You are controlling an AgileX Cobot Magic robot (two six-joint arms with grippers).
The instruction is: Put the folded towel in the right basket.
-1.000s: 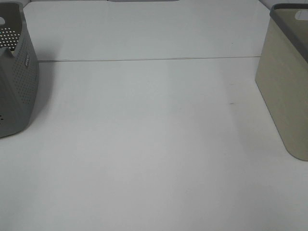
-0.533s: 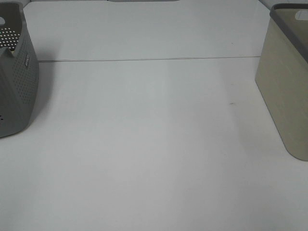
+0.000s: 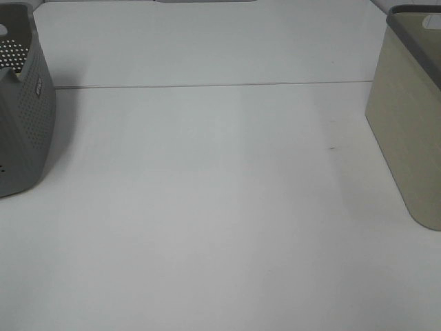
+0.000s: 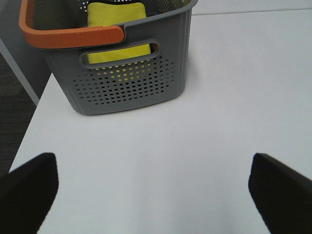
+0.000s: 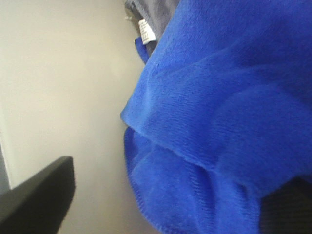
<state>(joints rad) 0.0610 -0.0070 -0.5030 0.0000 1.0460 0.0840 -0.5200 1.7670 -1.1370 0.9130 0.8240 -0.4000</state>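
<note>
A blue towel [image 5: 219, 107] fills the right wrist view, bunched against the beige inner wall [image 5: 63, 73] of the right basket [image 3: 406, 131]. My right gripper [image 5: 165, 195] is inside that basket with its jaws spread wide. One dark finger [image 5: 34, 200] shows bare and the other is partly covered by the towel. My left gripper [image 4: 153, 163] is open and empty over the white table, in front of the grey left basket [image 4: 126, 83]. Neither gripper nor the blue towel shows in the exterior high view.
The grey perforated basket [image 3: 21, 117] at the table's left edge has an orange handle [image 4: 68, 35] and holds a folded yellow towel [image 4: 117, 19]. A seam [image 3: 207, 85] crosses the white table at the back.
</note>
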